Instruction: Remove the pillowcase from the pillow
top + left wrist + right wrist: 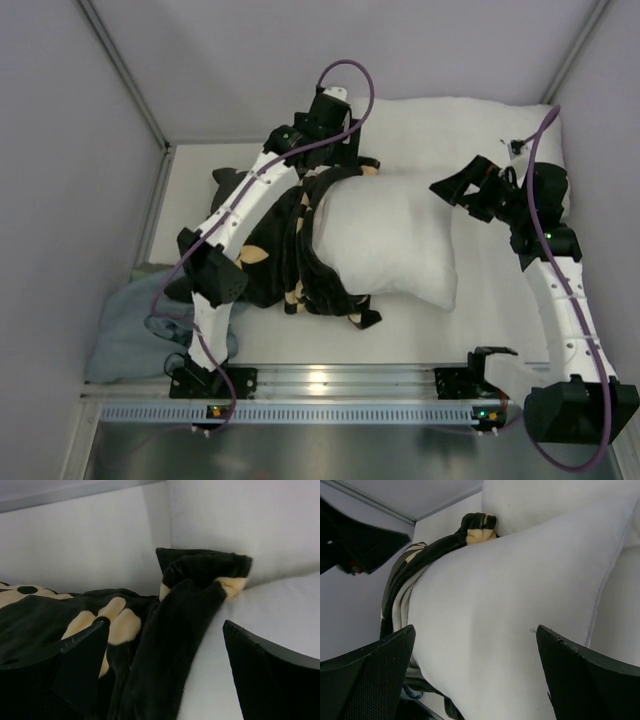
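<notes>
The white pillow (395, 240) lies across the middle of the table. The black pillowcase (285, 245) with tan flowers is bunched round its left end, and most of the pillow is bare. My left gripper (340, 150) is open at the pillow's far left corner. In the left wrist view its fingers stand either side of the pillowcase's rolled black edge (170, 630), with bare pillow (270, 610) to the right. My right gripper (452, 186) is open and empty at the pillow's right end. In the right wrist view its jaws frame the bare pillow (510, 605), and the pillowcase (420, 560) shows beyond.
A second plain white pillow (470, 120) lies along the back right, against the wall. A blue-grey cloth (130, 335) lies crumpled at the near left. Grey walls close in the left, back and right sides. A metal rail (330, 385) runs along the near edge.
</notes>
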Available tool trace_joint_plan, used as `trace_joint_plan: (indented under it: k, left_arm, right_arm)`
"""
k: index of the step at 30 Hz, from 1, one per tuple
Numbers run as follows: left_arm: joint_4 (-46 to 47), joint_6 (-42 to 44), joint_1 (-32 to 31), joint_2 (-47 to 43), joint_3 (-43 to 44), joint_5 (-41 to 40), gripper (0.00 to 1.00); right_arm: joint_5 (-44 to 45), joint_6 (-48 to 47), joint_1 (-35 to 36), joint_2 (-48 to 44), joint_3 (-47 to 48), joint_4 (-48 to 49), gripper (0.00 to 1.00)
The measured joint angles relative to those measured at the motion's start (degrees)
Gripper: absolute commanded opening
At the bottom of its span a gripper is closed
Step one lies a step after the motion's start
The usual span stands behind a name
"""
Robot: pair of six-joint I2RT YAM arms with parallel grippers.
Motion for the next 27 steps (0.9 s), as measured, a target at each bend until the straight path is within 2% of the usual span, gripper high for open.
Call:
trace_joint_plan:
  k: [4,9,11,12,13,15,21,27]
  left_arm:
    - [-3.7,3.7,4.0,10.4,2.4,4.3,0.99]
    - [-2.7,6.4,4.7,12.5,-2.1,10.6,0.97]
    - [0.3,6.8,4.7,11.1,-5.3,12.3,0.86]
    - [1.4,6.8,4.7,10.3,-6.7,12.9,0.74]
    - [2.3,6.7,4.7,9.7,-7.8,13.3,0.42]
    - [3.6,6.4,4.7,9.2,-8.8,13.2,0.0]
    - [7.8,2.5,4.5,4.2,-17.1,7.8,0.0]
    - [11.1,-0.6,4.3,-13.8,-30.9,4.4,0.0]
  right_arm:
    - [0.0,-0.3,0.1,-1.0,-1.3,0.0,0.99]
    - [0.0,-0.6,0.3,-1.3,-2.1,0.0,0.99]
    - [0.0,-0.7,0.4,-1.2,-2.2,-0.1,0.99]
    - [0.0,-0.6,0.4,-1.2,-2.4,0.0,1.0]
    - [-0.1,-0.6,0.4,-1.3,-2.6,0.0,0.99]
    - [0.0,-0.6,0.4,-1.2,-3.0,0.2,0.99]
    - [0.0,-0.7,0.5,-0.8,-4.4,0.0,0.99]
    - [0.3,-1.8,2.6,-0.6,-4.8,-0.1,0.99]
